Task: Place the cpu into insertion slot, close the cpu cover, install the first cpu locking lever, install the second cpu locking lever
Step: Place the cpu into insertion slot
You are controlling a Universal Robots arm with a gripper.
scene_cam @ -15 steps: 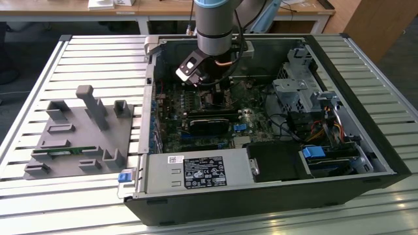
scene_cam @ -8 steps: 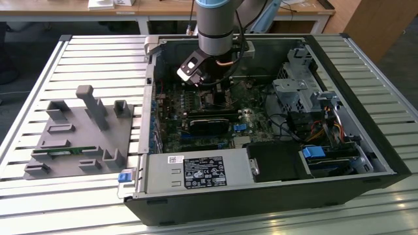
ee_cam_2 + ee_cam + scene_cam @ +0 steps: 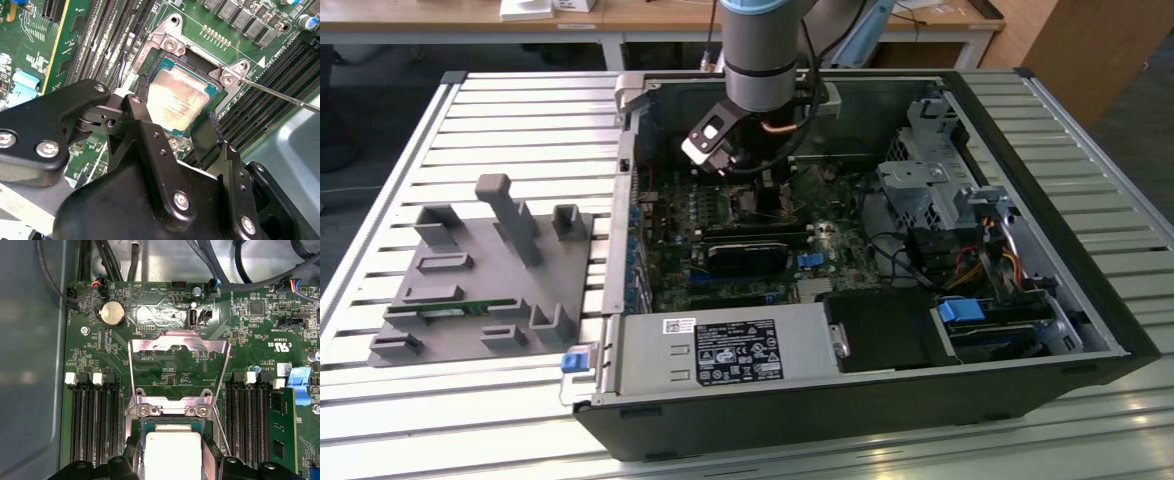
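The cpu [image 3: 181, 99] [image 3: 172, 452], a small square chip with a dull silver top, lies in the socket on the green motherboard [image 3: 720, 215]. My gripper [image 3: 177, 107] [image 3: 172, 465] straddles it, with one open black finger [image 3: 212, 127] spaced off each of two opposite edges. The cpu cover [image 3: 179, 347], a silvery frame, stands swung open away from the socket on its hinge [image 3: 170, 410]. A thin locking lever [image 3: 282, 96] [image 3: 220, 425] sticks out unlatched beside the socket. In the exterior view my arm [image 3: 761, 60] reaches down into the open computer case.
Black memory slots [image 3: 95, 425] [image 3: 247, 425] flank the socket. A coin battery [image 3: 112, 314] and cables [image 3: 105, 260] lie beyond the cover. The case holds a power supply [image 3: 720, 350] and drive cages [image 3: 934, 190]. A grey fixture tray [image 3: 480, 280] sits on the exterior view's left.
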